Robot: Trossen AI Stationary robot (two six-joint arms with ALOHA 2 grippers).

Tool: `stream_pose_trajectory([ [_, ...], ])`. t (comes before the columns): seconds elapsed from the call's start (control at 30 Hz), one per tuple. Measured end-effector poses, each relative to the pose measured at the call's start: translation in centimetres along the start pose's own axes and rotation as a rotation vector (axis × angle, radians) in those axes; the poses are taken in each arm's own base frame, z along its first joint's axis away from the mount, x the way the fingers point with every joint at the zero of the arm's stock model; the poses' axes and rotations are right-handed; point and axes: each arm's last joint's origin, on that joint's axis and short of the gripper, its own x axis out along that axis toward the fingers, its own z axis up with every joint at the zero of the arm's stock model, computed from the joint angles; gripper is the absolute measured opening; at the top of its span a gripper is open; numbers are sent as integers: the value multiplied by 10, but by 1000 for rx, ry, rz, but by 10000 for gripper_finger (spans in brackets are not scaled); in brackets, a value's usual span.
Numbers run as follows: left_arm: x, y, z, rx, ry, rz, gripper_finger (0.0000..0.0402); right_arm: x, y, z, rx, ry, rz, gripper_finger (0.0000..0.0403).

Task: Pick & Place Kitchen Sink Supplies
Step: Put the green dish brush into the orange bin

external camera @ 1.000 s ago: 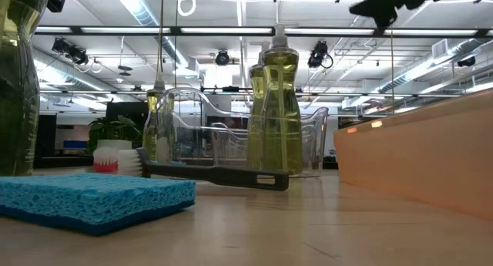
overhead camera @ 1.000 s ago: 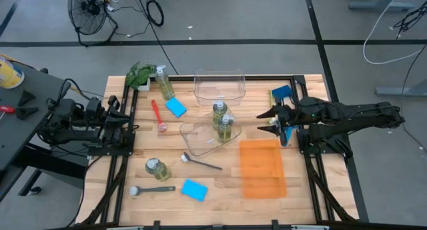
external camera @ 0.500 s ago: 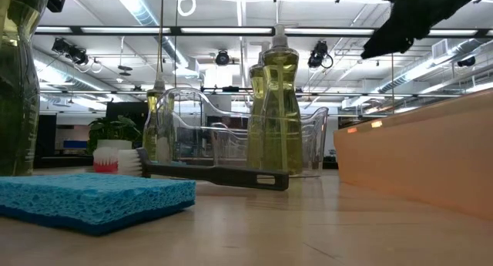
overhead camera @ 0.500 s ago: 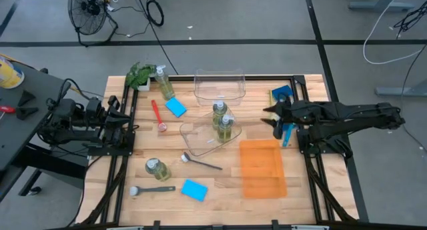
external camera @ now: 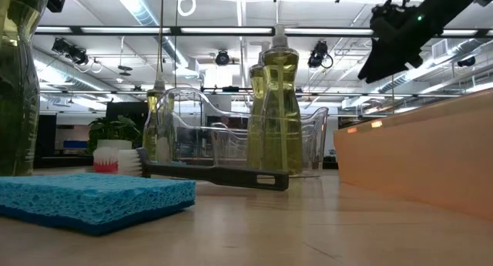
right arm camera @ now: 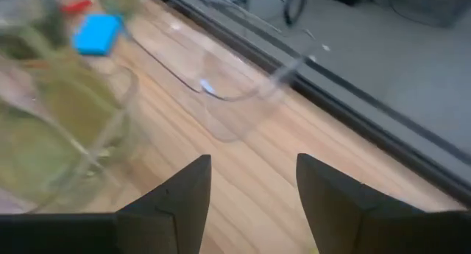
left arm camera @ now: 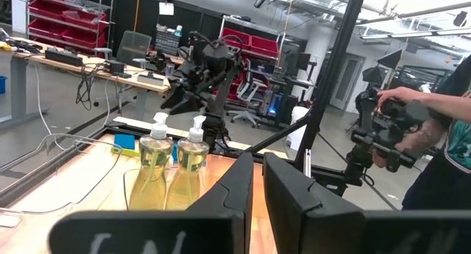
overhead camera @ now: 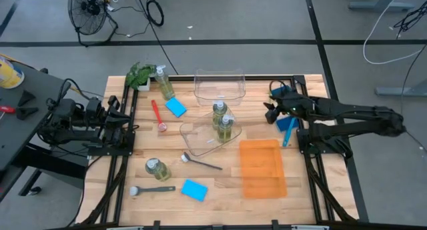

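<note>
Right hand (overhead camera: 269, 111) open, empty, above table's right side near blue brush (overhead camera: 288, 130)

4 pump bottles (overhead camera: 225, 127), 3 blue sponges (overhead camera: 176, 107), 4 brushes (overhead camera: 156, 113), 2 clear bins (overhead camera: 219, 85).

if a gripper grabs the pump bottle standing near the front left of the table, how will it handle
The pump bottle looks mostly full of yellow-green liquid, so probably heavy for its size. Its clear plastic body seems smooth and curved, likely slippery under narrow fingers. It appears to stand upright on the table, so a nudge may tip it.
</note>
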Motion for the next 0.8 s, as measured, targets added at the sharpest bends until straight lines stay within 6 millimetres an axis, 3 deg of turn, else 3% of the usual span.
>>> stream_pose_trajectory([
  [0.3, 0, 0, 0, 0, -1, -1, 37, 25, -15, -11, 117, 198, -183, 201],
  [0.8, 0, 0, 0, 0, 0, 0, 37, 60, -28, -21, 201, 392, -323, 201],
])
